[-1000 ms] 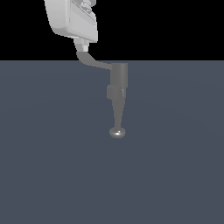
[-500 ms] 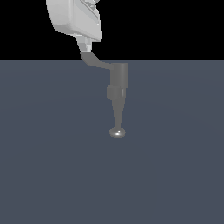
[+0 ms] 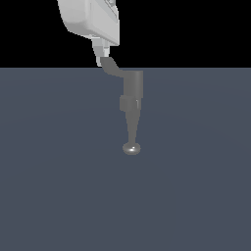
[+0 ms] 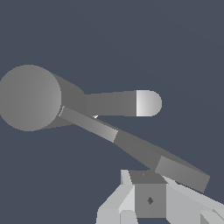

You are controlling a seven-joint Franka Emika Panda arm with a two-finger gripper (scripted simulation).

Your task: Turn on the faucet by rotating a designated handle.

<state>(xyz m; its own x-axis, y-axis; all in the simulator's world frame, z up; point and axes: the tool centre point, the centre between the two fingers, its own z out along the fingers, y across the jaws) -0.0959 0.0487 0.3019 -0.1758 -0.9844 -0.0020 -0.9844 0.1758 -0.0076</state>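
The grey faucet (image 3: 132,88) stands on the floor, with a cylindrical body and a tapered spout ending in a shiny knob (image 3: 131,148). Its handle (image 3: 112,67), a thin bent lever, projects from the body's top toward the exterior view's left. My white gripper (image 3: 101,53) comes down from above, and its fingertips touch the handle's paddle tip. The jaws look closed together with nothing between them. In the wrist view, the faucet body (image 4: 29,97), the spout (image 4: 127,103) and the handle (image 4: 144,151) show. The handle's tip lies just over my gripper (image 4: 136,186).
A plain dark grey floor (image 3: 59,186) spreads all around the faucet. Behind it the background is black. No other objects are in view.
My gripper has shifted slightly toward the exterior view's right and a little higher in the view. The handle's tip has swung a little to the right with it.
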